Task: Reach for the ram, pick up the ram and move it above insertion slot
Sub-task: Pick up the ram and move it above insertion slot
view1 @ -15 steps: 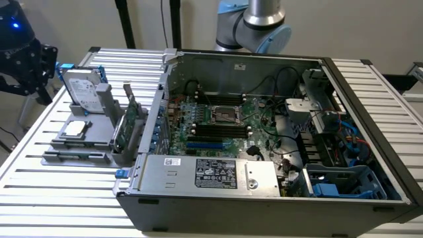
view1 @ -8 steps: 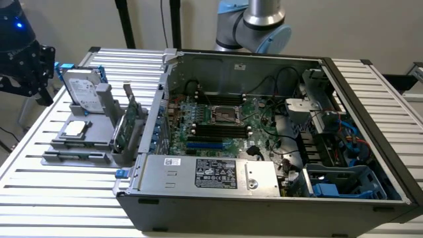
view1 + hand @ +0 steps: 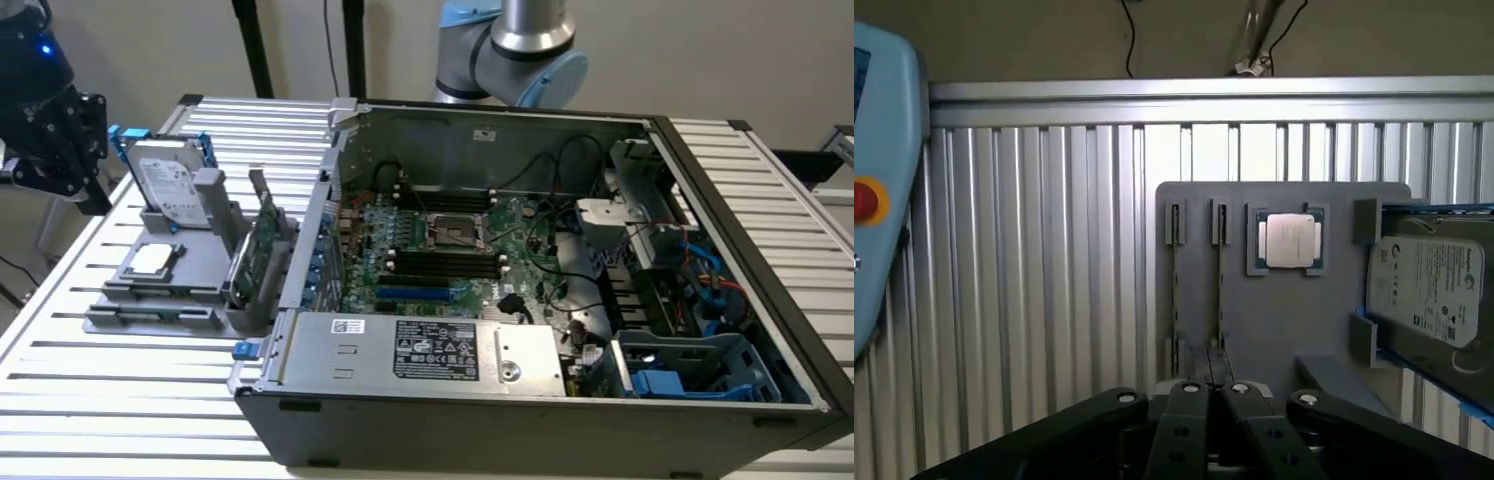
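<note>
A slatted metal table (image 3: 120,400) holds an open computer case (image 3: 561,400) on the exterior view's right, with a green motherboard (image 3: 441,250) lying flat inside it. Just beside the case, on the exterior view's left, sits a gray holder (image 3: 160,315) for loose parts. A hard drive (image 3: 171,180) stands at the holder's far end and a processor chip (image 3: 151,258) lies flat nearer. A tall green expansion card (image 3: 271,235) stands on edge at the side closest to the case. The ram (image 3: 244,272), a lower green stick, appears to stand on edge in the holder right beside that card.

The gripper (image 3: 1215,395) hangs above the table on the far left, well apart from the ram. Its fingers (image 3: 1189,425) are drawn together at the tips and grasp nothing.

The work appears to be at the reach, with the ram not yet touched. That reach calls for closing in over the holder, parting the fingers, and lining them up across the ram's thin top edge while staying clear of the taller card.
</note>
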Controlling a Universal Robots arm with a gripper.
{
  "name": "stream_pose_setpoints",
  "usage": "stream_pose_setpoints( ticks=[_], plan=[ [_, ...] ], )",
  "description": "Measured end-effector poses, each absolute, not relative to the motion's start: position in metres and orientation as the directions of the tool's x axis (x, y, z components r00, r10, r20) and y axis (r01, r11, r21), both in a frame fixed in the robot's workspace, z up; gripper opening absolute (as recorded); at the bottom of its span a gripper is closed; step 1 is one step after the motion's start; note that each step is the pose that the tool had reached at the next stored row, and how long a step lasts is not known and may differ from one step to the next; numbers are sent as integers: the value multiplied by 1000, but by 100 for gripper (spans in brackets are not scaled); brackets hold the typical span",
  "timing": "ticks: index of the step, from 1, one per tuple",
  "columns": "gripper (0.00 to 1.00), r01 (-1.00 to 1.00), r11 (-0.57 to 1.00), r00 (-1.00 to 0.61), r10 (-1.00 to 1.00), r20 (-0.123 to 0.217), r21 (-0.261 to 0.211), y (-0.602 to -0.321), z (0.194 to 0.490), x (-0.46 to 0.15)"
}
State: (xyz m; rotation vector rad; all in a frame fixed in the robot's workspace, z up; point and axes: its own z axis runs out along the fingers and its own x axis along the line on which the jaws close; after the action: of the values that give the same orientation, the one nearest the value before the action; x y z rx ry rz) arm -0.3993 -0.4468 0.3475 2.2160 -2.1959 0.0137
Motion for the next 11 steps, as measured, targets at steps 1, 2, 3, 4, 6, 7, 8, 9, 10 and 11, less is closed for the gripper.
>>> stream_pose_setpoints(
  ticks=[1,2,3,4,6,7,8,9,10,11],
  plan=[
    [11,-1000,-26,27,-999,22,7,-447,347,-399],
    [11,-999,-40,40,-999,22,5,-447,347,-399],
    [11,-999,-45,46,-999,21,5,-447,347,-398],
    [11,-999,-46,46,-999,21,5,-447,347,-398],
    [11,-999,-46,46,-999,22,5,-447,347,-396],
    [11,-999,-46,46,-999,22,5,-447,347,-396],
    [11,-999,-46,46,-999,21,5,-447,347,-396],
    [11,-999,-46,47,-999,22,6,-447,347,-396],
    [12,-999,-47,47,-999,22,7,-447,347,-396],
    [12,-999,-48,48,-999,22,7,-448,347,-396]
  ],
)
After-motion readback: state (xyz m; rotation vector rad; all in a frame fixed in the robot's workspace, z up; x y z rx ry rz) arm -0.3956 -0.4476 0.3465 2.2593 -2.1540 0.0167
